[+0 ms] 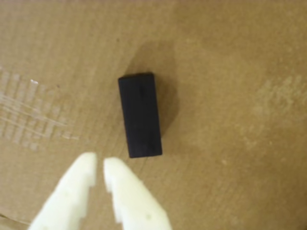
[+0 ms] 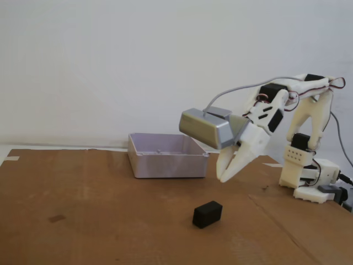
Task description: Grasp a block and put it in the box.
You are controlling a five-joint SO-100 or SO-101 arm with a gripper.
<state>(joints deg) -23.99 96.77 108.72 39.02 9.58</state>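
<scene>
The end effector [image 2: 223,178] is empty, fingers nearly closed, hanging above the black block [image 2: 207,214], which lies lengthwise just ahead in the wrist view.

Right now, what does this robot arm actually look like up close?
The arm is creamy white plastic with black motor blocks at the joints. A grey boxy camera housing sits near the gripper, fed by a grey cable. The two white fingers taper, with stepped edges.

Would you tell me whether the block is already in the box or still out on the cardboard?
Out. The black block lies on the cardboard, apart from the box.
</scene>
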